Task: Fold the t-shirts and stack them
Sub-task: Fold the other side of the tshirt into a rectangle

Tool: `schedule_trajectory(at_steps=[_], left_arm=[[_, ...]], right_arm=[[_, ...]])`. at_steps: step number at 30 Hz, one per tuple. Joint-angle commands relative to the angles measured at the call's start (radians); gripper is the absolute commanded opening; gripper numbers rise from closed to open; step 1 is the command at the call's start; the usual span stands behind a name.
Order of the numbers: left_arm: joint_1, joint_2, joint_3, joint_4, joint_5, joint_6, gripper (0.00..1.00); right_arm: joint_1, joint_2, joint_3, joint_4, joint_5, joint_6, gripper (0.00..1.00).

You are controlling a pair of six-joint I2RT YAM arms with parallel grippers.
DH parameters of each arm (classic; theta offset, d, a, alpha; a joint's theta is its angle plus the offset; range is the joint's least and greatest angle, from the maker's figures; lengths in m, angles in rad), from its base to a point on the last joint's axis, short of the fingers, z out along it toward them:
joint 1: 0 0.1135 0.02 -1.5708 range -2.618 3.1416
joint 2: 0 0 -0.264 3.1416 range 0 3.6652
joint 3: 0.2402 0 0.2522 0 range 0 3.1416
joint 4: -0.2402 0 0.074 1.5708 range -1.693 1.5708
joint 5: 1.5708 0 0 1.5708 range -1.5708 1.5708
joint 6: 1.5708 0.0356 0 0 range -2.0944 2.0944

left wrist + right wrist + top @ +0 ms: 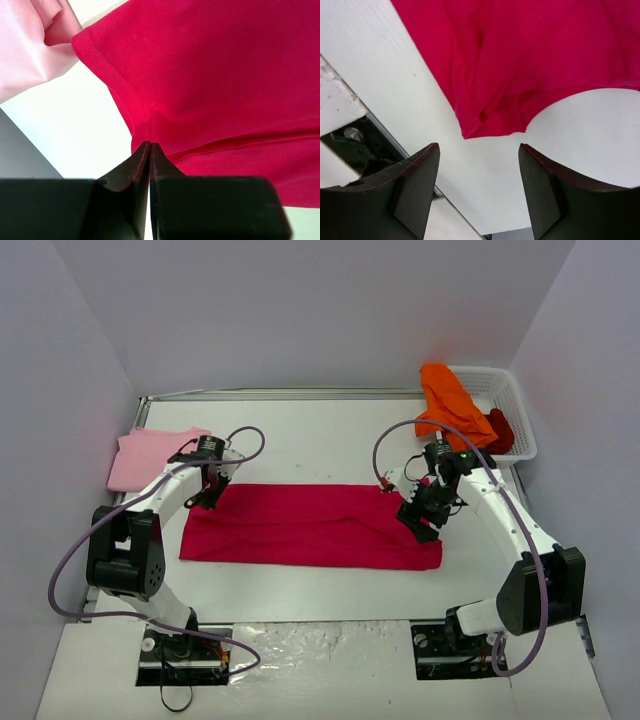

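Left gripper (150,145): we pinch the red shirt (310,525) at its hem, likely anchoring that end for a fold.
Right gripper (477,146): part open above the opposite corner, holding nothing.

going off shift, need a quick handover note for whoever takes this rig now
The left hand is shut on the far left edge of the crimson shirt. The right hand is open over its right end, holding nothing.
The crimson shirt lies mid table as a long band, seemingly folded once. The pale pink shirt lies far left. The orange shirt hangs over the white basket rim, the dark red shirt inside.
Left: finish this fold, fold the rest, stack all four.
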Motion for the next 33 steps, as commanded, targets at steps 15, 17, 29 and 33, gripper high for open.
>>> schedule_trajectory(at_steps=[15,17,29,33], left_arm=[[-0.003,-0.010,-0.004,-0.007,0.011,-0.015,0.03],[-0.003,-0.019,-0.010,-0.005,0.049,-0.014,0.04],[-0.003,-0.057,0.008,-0.013,0.068,-0.011,0.16],[-0.003,-0.056,0.004,-0.010,0.061,-0.011,0.17]], right_arm=[[-0.105,0.141,0.078,0.190,-0.144,0.099,0.54],[-0.131,0.236,0.113,0.189,-0.207,0.096,0.53],[-0.136,0.614,0.323,0.066,-0.470,-0.004,0.47],[-0.136,0.657,0.346,0.029,-0.482,-0.035,0.47]])
